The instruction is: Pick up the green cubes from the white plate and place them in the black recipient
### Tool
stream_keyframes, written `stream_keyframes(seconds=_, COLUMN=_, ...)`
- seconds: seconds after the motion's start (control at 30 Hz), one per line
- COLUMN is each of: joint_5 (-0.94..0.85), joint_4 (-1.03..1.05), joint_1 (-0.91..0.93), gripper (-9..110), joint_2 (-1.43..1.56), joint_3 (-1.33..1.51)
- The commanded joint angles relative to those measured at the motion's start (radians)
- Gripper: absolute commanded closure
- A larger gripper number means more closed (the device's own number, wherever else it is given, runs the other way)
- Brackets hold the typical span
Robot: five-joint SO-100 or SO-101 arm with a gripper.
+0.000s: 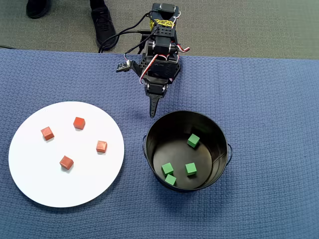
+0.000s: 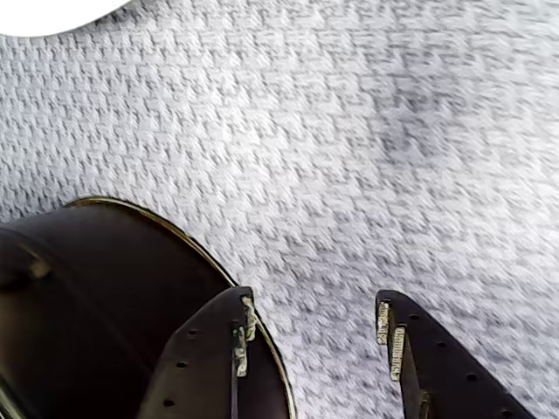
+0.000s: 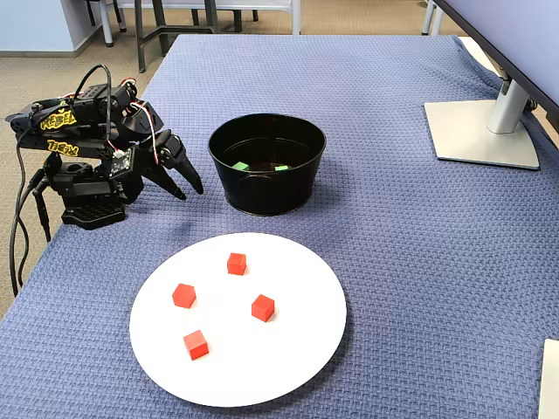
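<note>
Several green cubes [image 1: 191, 169] lie on the floor of the black recipient [image 1: 214, 139], two of them showing in the fixed view [image 3: 240, 166]. The white plate [image 1: 50, 184] carries only red cubes [image 1: 66, 162], several of them. My gripper [image 1: 153, 112] hangs low over the blue cloth just behind the recipient's rim in the overhead view. In the wrist view my gripper [image 2: 314, 305] is open with only cloth between its fingers, and the left finger overlaps the recipient's wall [image 2: 105, 288]. The fixed view shows my gripper [image 3: 190, 192] left of the recipient [image 3: 262, 192].
The arm's base [image 3: 83, 209] and its cables sit at the table's left edge in the fixed view. A monitor stand [image 3: 480, 131] stands at the far right. A person's shoes [image 1: 103, 22] are on the floor beyond the table.
</note>
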Motion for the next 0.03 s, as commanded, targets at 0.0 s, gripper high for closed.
stream_keyframes(seconds=0.0, joint_5=0.018, joint_4=-0.040, joint_1=0.021, gripper=93, joint_2=0.008, joint_3=0.005)
